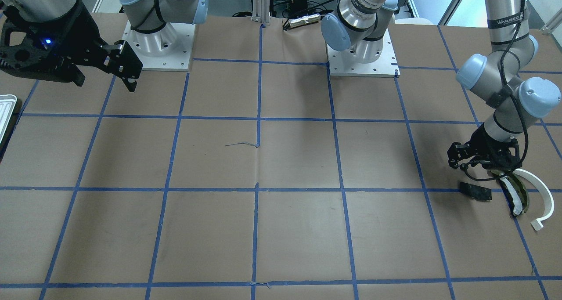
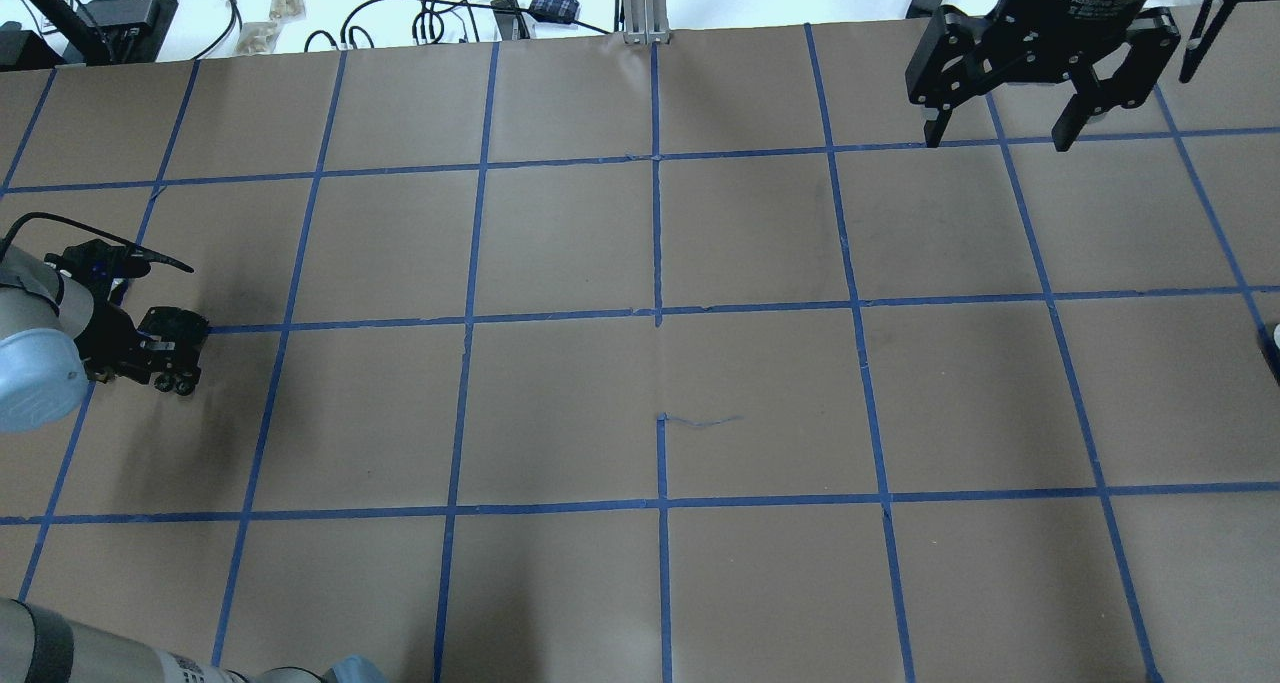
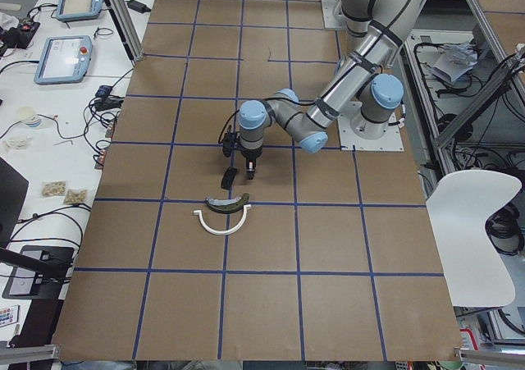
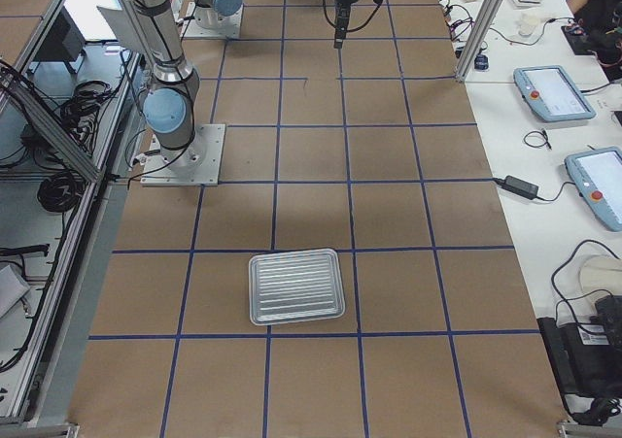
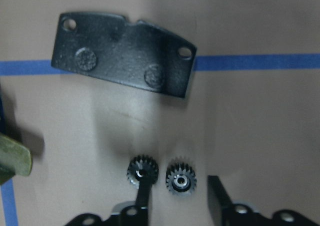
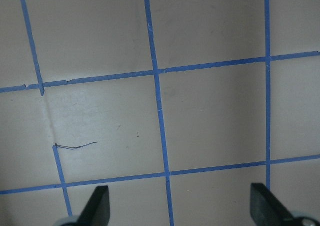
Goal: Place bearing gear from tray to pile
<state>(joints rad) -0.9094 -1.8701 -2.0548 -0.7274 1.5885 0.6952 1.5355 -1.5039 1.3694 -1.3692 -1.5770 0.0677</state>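
Observation:
In the left wrist view, two small black gears lie on the paper just below the flat black plate (image 5: 122,53). The bearing gear (image 5: 181,176), with a silvery centre, lies between the fingers of my open left gripper (image 5: 180,201). The other gear (image 5: 142,170) sits at the left fingertip. The pile also holds a dark olive curved piece (image 1: 516,196) and a white arc (image 1: 542,199). The silvery tray (image 4: 296,286) stands empty far off at the other end. My right gripper (image 2: 1000,138) is open, empty and high above the table.
Brown paper with a blue tape grid covers the table (image 2: 660,363). The tray's corner shows at the front-facing view's left edge (image 1: 5,111). Both arm bases (image 1: 364,58) stand at the robot's side of the table.

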